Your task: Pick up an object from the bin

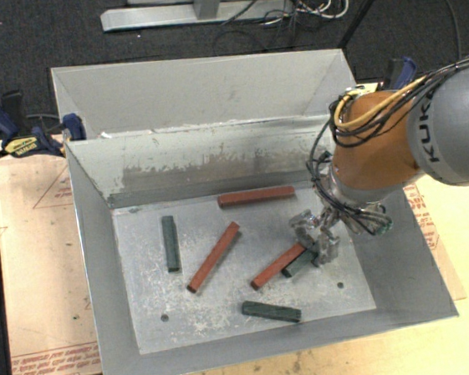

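While the arm leans in from the right, I've got the gripper (318,242) down low in the right half of the bin (213,147), right at the upper end of a short slanted red bar (273,271) with a dark green stub (297,266) against it. Open or closed? I cannot tell. Well apart lie a long red bar (214,257), a back-wall red bar (256,195), a left green bar (170,243) and a front green bar (270,311).
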Robot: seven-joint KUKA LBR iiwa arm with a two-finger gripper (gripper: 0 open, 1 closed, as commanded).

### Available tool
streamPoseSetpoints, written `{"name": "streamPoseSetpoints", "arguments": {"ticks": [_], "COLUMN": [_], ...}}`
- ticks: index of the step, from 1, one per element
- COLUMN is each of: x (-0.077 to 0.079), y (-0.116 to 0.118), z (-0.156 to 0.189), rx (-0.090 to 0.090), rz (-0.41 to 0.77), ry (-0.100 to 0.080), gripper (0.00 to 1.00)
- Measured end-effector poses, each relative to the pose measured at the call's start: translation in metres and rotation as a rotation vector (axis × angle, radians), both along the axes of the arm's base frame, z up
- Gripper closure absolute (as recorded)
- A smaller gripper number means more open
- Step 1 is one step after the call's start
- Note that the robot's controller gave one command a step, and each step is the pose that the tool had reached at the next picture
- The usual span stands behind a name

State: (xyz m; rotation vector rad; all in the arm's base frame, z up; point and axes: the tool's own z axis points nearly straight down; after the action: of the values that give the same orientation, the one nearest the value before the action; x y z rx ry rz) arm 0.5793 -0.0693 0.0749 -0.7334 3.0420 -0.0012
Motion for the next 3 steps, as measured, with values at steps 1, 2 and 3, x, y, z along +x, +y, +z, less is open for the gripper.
{"name": "streamPoseSetpoints", "arguments": {"ticks": [1,2,3], "x": [-0.038,-0.037,-0.04], "y": [0.009,-0.031,-0.007], "z": [0.158,0.196,0.113], "rx": [-0.006,-0.004,-0.001], "rz": [0.457,0.244,0.572], "ry": [0.004,0.006,0.014], "gripper": [1.0,1.0,1.0]}}
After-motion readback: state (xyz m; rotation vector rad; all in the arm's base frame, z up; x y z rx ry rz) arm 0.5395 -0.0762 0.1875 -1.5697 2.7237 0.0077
